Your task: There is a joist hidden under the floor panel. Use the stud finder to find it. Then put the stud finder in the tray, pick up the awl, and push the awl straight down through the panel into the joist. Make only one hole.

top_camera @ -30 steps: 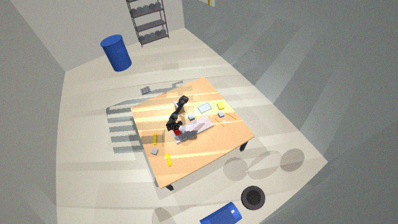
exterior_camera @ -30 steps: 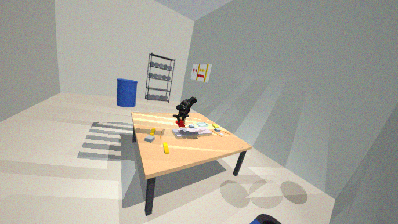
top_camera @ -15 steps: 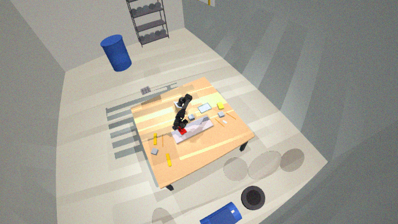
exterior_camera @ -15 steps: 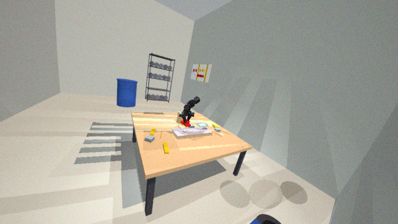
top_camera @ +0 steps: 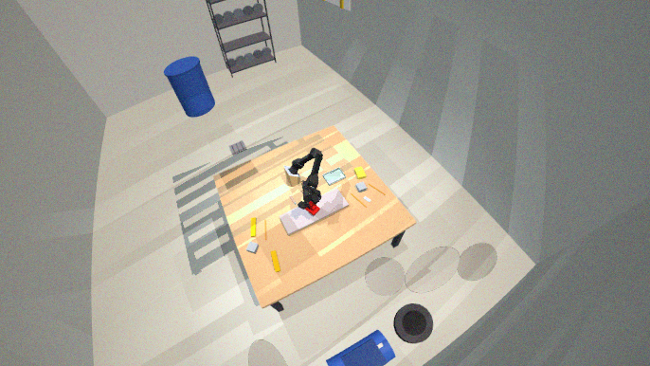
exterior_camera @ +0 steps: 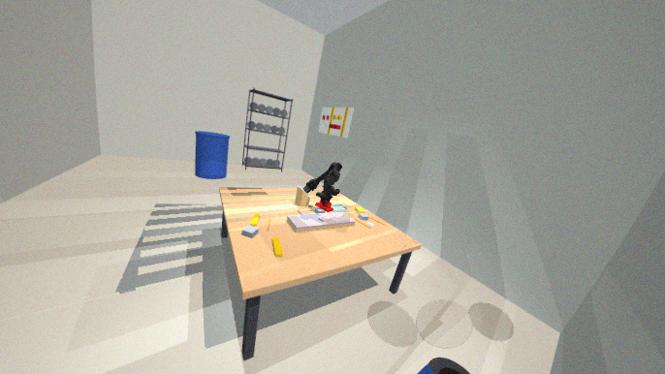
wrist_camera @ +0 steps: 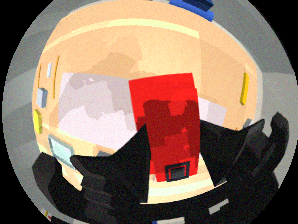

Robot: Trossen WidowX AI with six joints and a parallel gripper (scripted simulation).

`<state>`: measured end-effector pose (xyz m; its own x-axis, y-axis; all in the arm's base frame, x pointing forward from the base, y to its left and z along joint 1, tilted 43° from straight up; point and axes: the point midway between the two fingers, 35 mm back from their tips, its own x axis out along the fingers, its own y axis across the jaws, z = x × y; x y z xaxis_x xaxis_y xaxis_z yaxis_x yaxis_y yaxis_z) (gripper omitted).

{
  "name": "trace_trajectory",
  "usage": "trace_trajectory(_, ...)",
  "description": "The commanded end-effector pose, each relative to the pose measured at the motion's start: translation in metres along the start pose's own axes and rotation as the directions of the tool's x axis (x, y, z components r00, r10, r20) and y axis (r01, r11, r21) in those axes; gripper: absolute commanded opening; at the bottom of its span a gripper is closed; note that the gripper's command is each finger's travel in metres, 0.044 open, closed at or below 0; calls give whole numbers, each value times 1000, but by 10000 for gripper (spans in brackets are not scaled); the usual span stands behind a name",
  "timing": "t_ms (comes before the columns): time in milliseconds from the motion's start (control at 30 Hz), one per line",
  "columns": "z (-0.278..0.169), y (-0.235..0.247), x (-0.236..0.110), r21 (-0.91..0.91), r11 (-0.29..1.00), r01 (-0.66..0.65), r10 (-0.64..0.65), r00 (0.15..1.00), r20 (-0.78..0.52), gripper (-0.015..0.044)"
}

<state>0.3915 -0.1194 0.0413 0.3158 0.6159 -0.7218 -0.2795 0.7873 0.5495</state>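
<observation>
My gripper is shut on the red stud finder. It holds the tool low over the pale floor panel, near the middle of the panel's long back edge. I cannot tell whether the tool touches the panel. The light blue tray lies on the table behind the panel, to the right of the arm's base. I cannot pick out the awl for certain among the thin things on the table.
The wooden table carries yellow blocks, small grey blocks, thin orange sticks and a wood block by the arm's base. Blue barrels and a shelf stand on the floor.
</observation>
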Motion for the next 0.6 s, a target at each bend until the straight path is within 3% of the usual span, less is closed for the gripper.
trace_trajectory(0, 10, 26, -2, -65, 998, -3, 4, 1000, 8, 0)
trace_trajectory(567, 29, 148, 3, -343, 938, -49, 53, 999, 2, 0)
